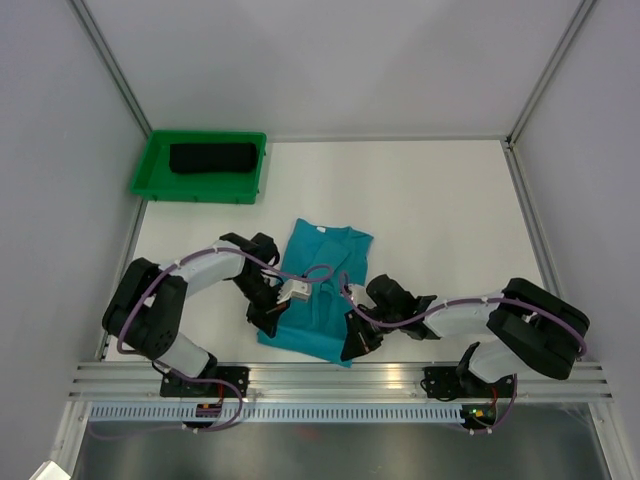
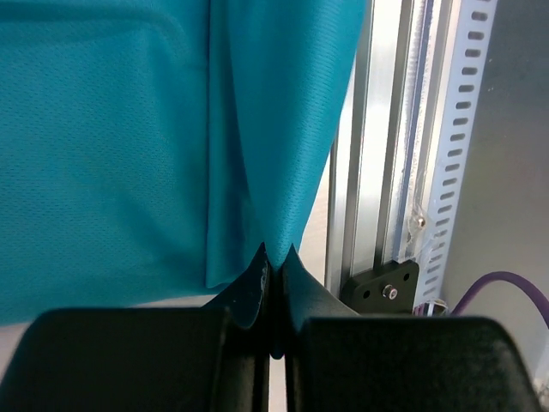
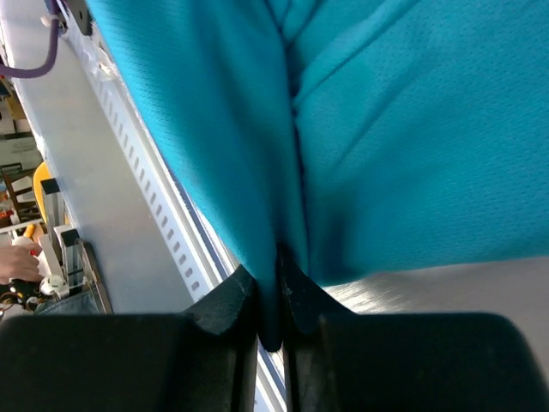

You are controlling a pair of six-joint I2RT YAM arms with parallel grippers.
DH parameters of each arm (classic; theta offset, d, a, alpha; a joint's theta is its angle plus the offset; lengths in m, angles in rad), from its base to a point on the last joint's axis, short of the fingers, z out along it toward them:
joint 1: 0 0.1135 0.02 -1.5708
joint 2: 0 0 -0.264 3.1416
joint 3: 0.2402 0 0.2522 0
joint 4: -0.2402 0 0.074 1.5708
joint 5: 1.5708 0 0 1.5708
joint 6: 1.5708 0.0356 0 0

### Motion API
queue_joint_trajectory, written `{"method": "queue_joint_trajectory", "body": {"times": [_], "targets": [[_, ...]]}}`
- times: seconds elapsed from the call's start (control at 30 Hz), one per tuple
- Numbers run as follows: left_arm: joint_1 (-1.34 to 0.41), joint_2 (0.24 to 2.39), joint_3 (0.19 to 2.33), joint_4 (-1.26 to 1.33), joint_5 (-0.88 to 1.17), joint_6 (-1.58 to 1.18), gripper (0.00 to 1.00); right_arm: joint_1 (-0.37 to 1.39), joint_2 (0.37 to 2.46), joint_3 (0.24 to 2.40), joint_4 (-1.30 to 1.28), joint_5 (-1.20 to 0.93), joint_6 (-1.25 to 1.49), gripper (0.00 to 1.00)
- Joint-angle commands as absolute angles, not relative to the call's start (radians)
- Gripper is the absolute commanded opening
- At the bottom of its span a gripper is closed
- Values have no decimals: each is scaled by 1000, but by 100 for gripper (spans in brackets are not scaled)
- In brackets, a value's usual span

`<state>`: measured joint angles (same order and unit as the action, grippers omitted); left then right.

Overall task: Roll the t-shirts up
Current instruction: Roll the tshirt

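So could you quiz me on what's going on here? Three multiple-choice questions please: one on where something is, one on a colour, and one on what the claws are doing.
1. Where is the black t-shirt?
A) in the green tray
B) under the right arm
C) on the metal rail

2. What colour is the flat t-shirt on the table?
A) red
B) teal
C) white

3. What are the left gripper and right gripper doing?
A) both hanging open over the tray
B) both shut on the flat t-shirt's near edge
C) one open, one gripping the tray

Answers:
1 A: the dark bundle lies inside the tray at the far left corner.
2 B: the cloth is teal in every view.
3 B: each wrist view shows fingers pinched on a fold of teal cloth.
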<state>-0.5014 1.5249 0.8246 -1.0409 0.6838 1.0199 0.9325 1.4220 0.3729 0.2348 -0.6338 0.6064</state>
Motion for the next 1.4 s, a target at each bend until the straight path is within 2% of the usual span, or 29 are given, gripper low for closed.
{"method": "queue_joint_trajectory", "body": {"times": [0.0,0.07,0.1,0.2,0.3,0.4,0.47,0.5,0.57,0.6,0.73,0.8,0.87,0.93,0.97,1.0,1.03,1.37], "targets": [[-495,1586,814,-1048,632,1054,2,930,1466,385,267,-690,603,19],[-495,1614,831,-1042,629,1019,2,928,1463,403,259,-649,601,27],[-494,1635,850,-1039,630,1008,2,927,1450,411,224,-629,597,39],[-483,1652,870,-1037,646,996,2,916,1413,420,184,-568,574,56],[-477,1663,870,-1032,649,999,2,914,1353,410,146,-519,571,60],[-476,1675,871,-1025,649,993,2,914,1309,400,118,-470,583,60],[-476,1677,874,-1022,646,991,2,914,1318,394,153,-472,604,55],[-476,1675,879,-1022,641,991,2,914,1337,396,182,-486,623,42],[-476,1664,880,-1022,629,989,7,913,1356,393,202,-491,641,23],[-474,1661,884,-1022,623,989,10,913,1361,390,215,-491,658,18],[-442,1647,913,-1045,635,994,34,885,1359,321,276,-520,753,4],[-422,1652,942,-1061,660,993,40,871,1362,293,325,-528,788,2],[-420,1661,957,-1065,678,980,40,861,1383,285,327,-529,801,0],[-422,1669,960,-1065,692,967,30,859,1399,294,328,-534,804,0],[-422,1674,956,-1059,702,957,23,859,1404,293,328,-538,807,0],[-422,1687,950,-1051,701,930,9,858,1407,295,325,-538,810,0],[-422,1693,945,-1046,698,919,4,854,1407,290,325,-537,813,0],[-384,1761,954,-953,486,848,2,755,1276,241,172,-480,833,0]]}}
